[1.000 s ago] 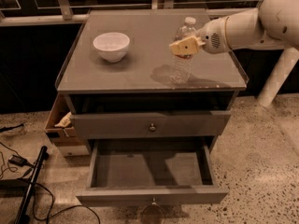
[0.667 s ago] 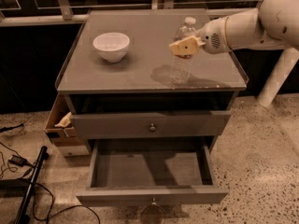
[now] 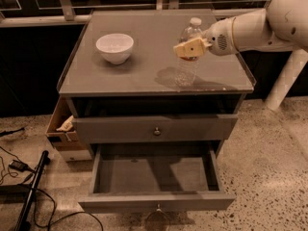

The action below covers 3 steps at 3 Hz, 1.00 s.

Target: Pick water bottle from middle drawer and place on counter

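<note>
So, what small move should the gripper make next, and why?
Probably keep opening the gripper and let go: it is opening around the water bottle, which stands upright with its base apparently on the counter, and the middle drawer is already empty.

Dim, warm light falls from above. The tool (image 3: pixel 191 47), opening around the water bottle (image 3: pixel 186 73) near the bench's (image 3: pixel 144 66) right edge, casts soft shadows beside it. The middle drawer (image 3: pixel 120 177) floor is partly shaded.
</note>
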### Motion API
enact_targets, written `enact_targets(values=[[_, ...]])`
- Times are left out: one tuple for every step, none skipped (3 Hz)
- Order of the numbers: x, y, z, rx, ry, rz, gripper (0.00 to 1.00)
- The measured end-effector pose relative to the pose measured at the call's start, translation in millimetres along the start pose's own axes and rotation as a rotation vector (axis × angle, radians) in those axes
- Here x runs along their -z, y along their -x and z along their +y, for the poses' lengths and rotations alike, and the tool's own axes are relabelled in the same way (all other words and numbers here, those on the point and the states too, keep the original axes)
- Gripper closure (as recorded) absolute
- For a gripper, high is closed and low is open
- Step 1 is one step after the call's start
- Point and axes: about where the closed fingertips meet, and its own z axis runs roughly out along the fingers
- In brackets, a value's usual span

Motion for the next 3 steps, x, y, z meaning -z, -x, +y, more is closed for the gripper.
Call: enact_targets(values=[[0.0,0.0,0.0,0.000,0.000,0.000,0.12],[-0.1,0.0,0.0,0.000,0.000,0.000,0.00],[-0.1,0.0,0.0,0.000,0.000,0.000,0.00]])
